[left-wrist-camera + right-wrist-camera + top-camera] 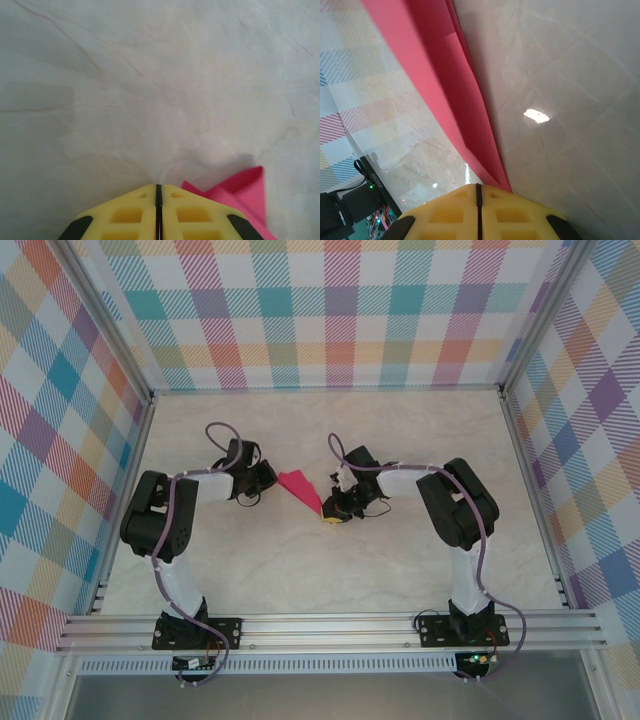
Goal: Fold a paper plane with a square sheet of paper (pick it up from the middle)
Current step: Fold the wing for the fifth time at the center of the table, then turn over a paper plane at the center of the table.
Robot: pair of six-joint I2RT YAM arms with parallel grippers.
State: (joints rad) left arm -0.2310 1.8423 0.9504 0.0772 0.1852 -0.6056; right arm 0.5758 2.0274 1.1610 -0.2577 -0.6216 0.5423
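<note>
From above, we see the thin pink-red folded paper sheet (300, 491) between the left pincer (266, 479), at its 10 o'clock, and the right pincer (332, 515), at 5. Left wrist: pincer (158, 188) pressed together, paper (243, 193) beside it at 4 o'clock. Right wrist: pincer (478, 188) pressed together at the paper's (445, 90) end; flimsy, we'd pinch a crease.

Our left arm (160, 520) and right arm (458, 502) bend inward from the near edge, elbows outward. Our left hand (158, 188) and right hand (478, 187) face each other, both with jaws pressed together.
</note>
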